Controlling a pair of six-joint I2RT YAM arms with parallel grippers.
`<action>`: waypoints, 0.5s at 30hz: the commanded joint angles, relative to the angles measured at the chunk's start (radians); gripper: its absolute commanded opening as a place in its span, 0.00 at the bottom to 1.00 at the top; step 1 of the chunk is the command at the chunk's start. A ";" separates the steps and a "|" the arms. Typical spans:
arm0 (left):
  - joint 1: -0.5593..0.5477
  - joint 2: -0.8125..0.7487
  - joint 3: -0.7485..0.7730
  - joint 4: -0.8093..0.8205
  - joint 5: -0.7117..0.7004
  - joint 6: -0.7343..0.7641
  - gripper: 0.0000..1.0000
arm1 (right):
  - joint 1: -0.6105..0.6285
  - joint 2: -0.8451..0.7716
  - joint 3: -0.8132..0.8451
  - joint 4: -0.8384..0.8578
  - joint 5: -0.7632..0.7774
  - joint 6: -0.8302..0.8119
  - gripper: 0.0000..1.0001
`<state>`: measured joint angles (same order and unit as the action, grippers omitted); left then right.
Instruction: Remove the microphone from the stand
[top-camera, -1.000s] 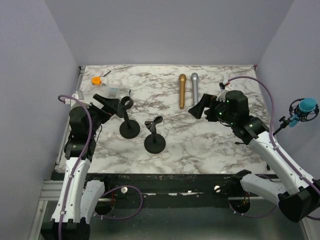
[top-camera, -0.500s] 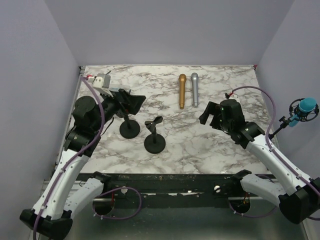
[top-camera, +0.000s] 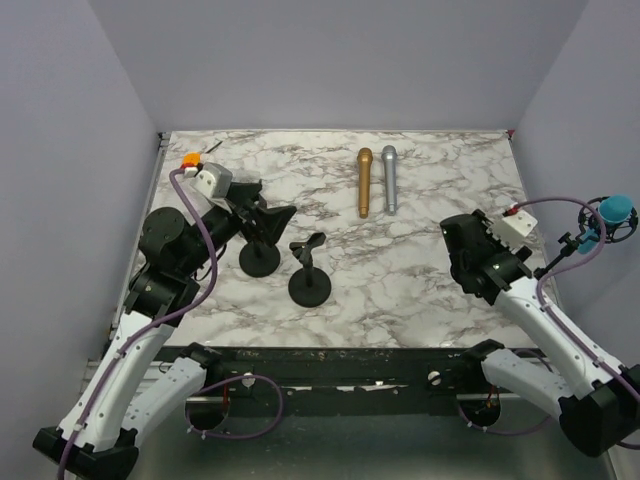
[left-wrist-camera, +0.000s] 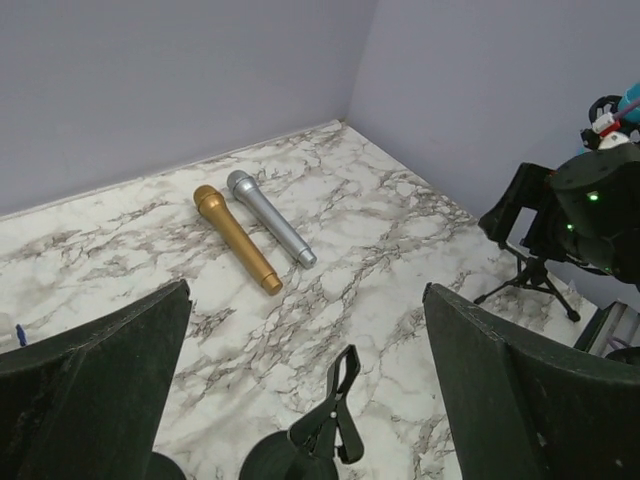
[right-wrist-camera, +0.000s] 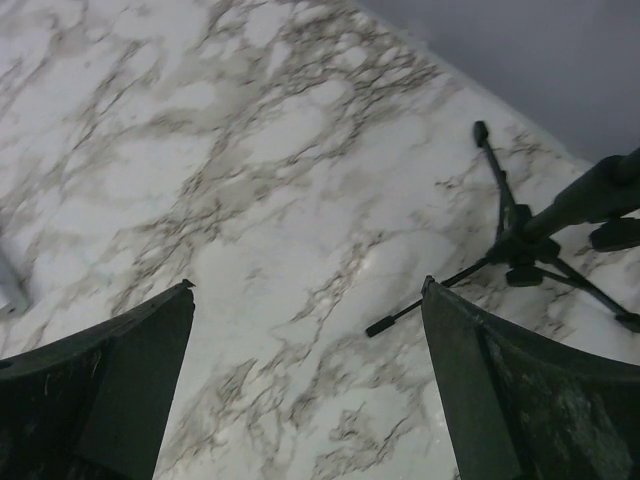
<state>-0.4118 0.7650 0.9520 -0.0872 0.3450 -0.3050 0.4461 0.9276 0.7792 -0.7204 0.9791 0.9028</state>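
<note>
Right gripper (right-wrist-camera: 306, 290) stood with its jaws wide apart and nothing between them, aimed down at bare counter (top-camera: 400, 280). Left gripper (left-wrist-camera: 307, 290) was likewise spread and empty, hovering over the nearer of two black round-base stands (top-camera: 260, 258), both of which carried no microphone.

A gold microphone (top-camera: 365, 182) and a silver microphone (top-camera: 389, 178) lay side by side on the counter near the back. The only one seated in a holder was the blue microphone (top-camera: 612, 208), mounted on a thin tripod stand (right-wrist-camera: 520, 245) at the far right edge of the counter.

Risks noted:

- The tripod looked light and stood at the edge — a pull on the microphone with no hold on the stand would likely lift or tip it, possibly off the counter.
- The left arm was well apart from the tripod, so bracing it would call for a long reach across both round-base stands; a careless sweep could knock them over.
- The right arm's purple cable (top-camera: 555, 202) looped close to the blue microphone in the overhead view — it could snag the stand as the wrist turned.
- The right gripper was not lined up with the microphone; closing from that angle would likely catch a tripod leg instead.
</note>
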 joint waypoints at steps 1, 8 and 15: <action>-0.032 -0.081 -0.039 0.046 -0.017 0.050 0.98 | -0.050 0.090 0.001 -0.063 0.291 0.118 0.95; -0.160 -0.107 -0.033 -0.001 -0.128 0.151 0.98 | -0.192 0.233 0.078 -0.224 0.363 0.279 0.92; -0.232 -0.125 -0.038 -0.008 -0.194 0.191 0.98 | -0.209 0.233 0.084 -0.299 0.439 0.347 0.89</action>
<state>-0.6159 0.6540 0.9234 -0.0917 0.2256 -0.1642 0.2481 1.1648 0.8341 -0.9226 1.2972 1.1378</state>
